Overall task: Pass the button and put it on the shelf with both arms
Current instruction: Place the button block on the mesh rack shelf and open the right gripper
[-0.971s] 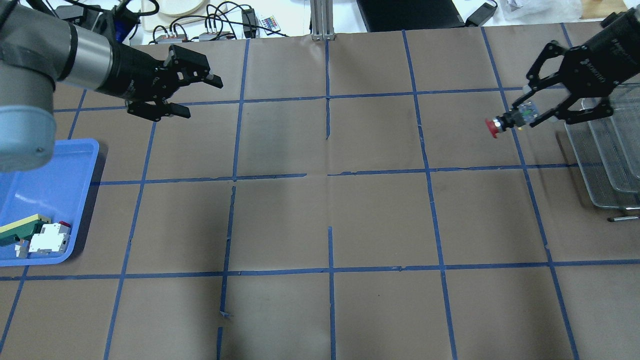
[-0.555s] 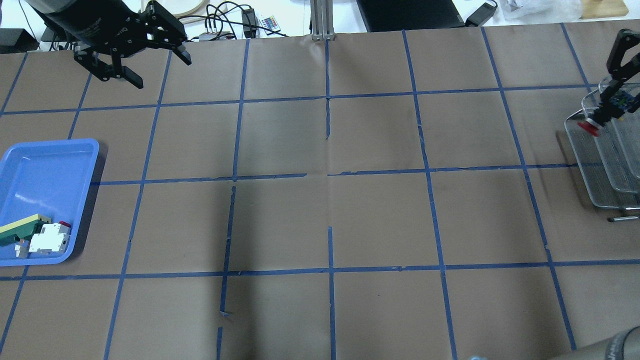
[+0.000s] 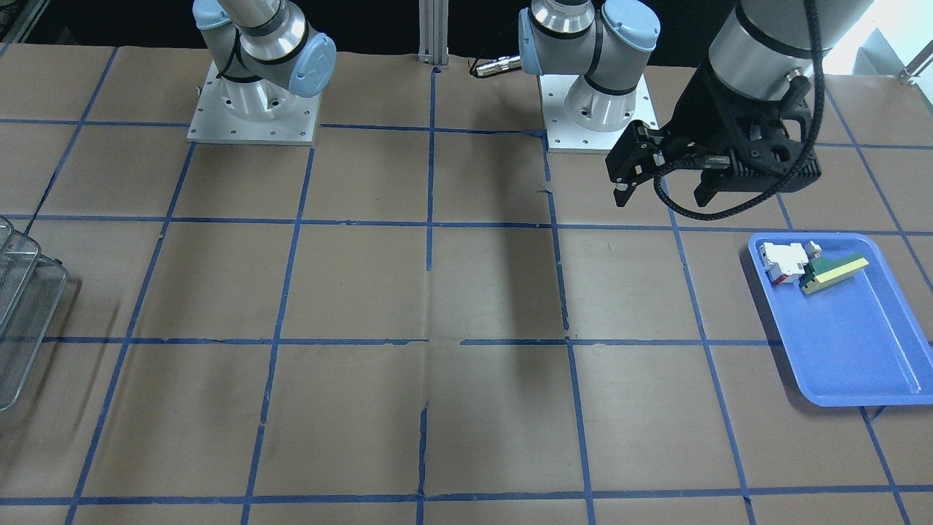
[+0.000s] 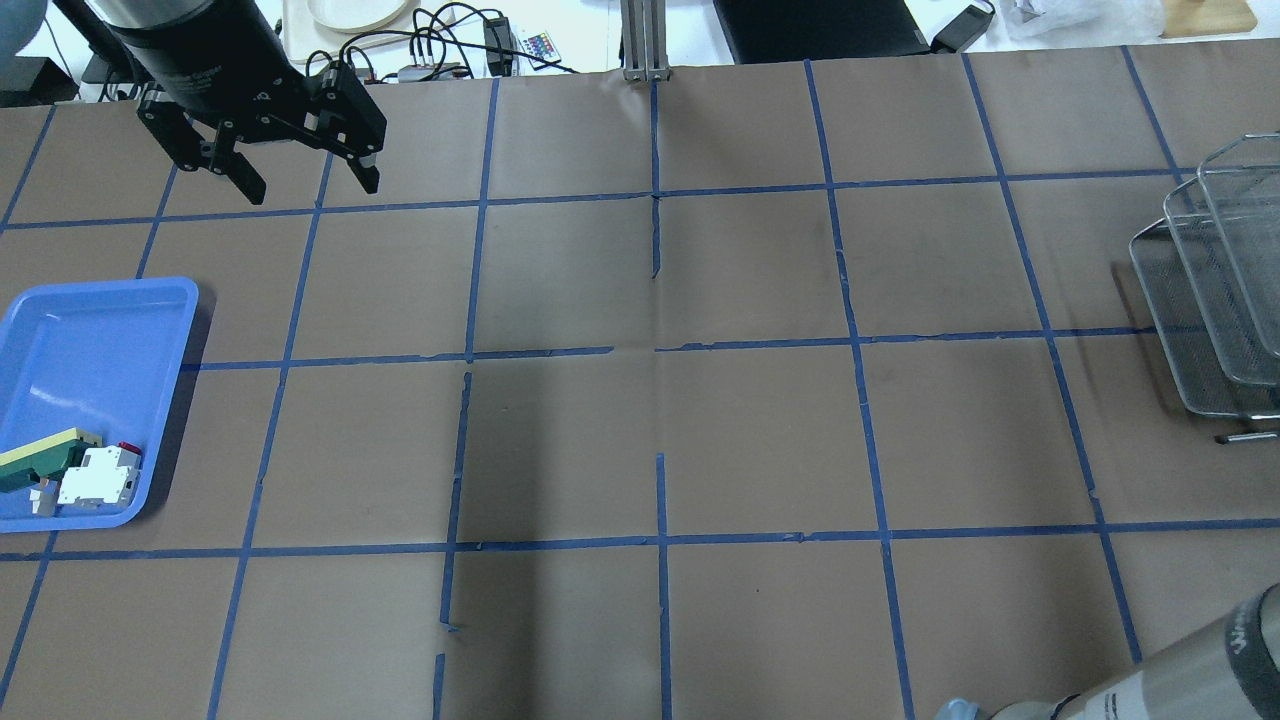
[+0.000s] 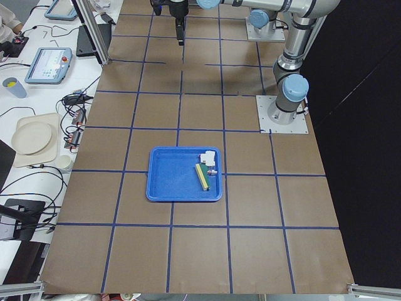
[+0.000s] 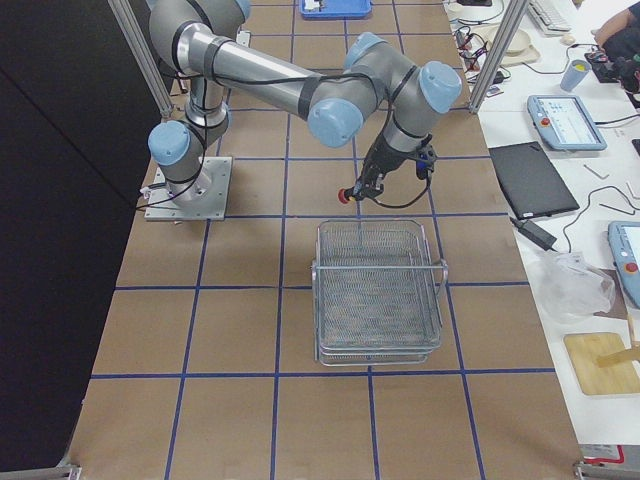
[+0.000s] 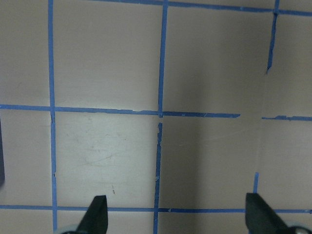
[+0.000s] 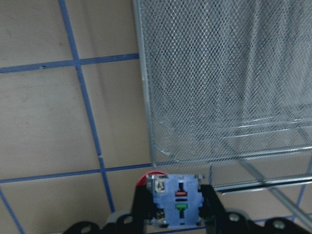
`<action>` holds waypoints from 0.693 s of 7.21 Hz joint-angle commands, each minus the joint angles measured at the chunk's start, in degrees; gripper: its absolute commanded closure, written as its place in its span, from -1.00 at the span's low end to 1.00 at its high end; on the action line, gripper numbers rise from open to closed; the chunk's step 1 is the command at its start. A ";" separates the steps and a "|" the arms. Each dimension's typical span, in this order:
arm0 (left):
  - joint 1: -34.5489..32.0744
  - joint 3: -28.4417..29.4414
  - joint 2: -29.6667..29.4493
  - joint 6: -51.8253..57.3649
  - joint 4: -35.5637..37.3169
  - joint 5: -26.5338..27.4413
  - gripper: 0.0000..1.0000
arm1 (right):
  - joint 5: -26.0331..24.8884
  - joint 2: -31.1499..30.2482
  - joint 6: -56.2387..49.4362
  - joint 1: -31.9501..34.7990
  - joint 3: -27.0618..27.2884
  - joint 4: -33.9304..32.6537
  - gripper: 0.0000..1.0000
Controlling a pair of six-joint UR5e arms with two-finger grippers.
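My right gripper (image 8: 176, 207) is shut on the button (image 8: 175, 195). Its red cap (image 6: 343, 196) peeks out beside the fingers. In the exterior right view the right gripper (image 6: 360, 188) holds it in the air at the far edge of the silver wire-mesh shelf (image 6: 378, 290). The shelf also shows ahead in the right wrist view (image 8: 219, 73) and at the right edge overhead (image 4: 1195, 340). The right gripper is out of the overhead view. My left gripper (image 4: 292, 175) is open and empty at the far left of the table; its fingertips (image 7: 97, 214) stand wide apart over bare paper.
A blue tray (image 4: 60, 330) at the table's left edge holds a white-and-red block (image 4: 98, 477) and a green-and-yellow wedge (image 4: 40, 455). Brown paper with blue tape lines covers the table. The right arm's elbow (image 4: 1180, 670) shows at the bottom right overhead.
The right gripper has carried the button rightward, out of the overhead view, to the shelf. The left gripper has pulled back to the far left, turned downward and stayed open.
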 commanded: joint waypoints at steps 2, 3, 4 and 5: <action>0.01 -1.14 0.83 4.94 -0.25 -0.27 -0.99 | -3.25 4.00 -4.00 -1.44 0.04 -3.25 0.81; 0.09 -1.31 0.92 5.03 -0.25 -0.01 -1.00 | -3.07 5.05 -3.74 -1.44 0.04 -4.29 0.75; 0.10 -1.23 0.92 5.03 -0.16 -0.10 -0.99 | -3.06 5.32 -3.74 -1.44 0.04 -4.65 0.47; 0.10 -1.31 0.92 4.94 -0.25 0.08 -0.99 | -3.59 5.76 -3.74 -1.53 0.04 -4.83 0.35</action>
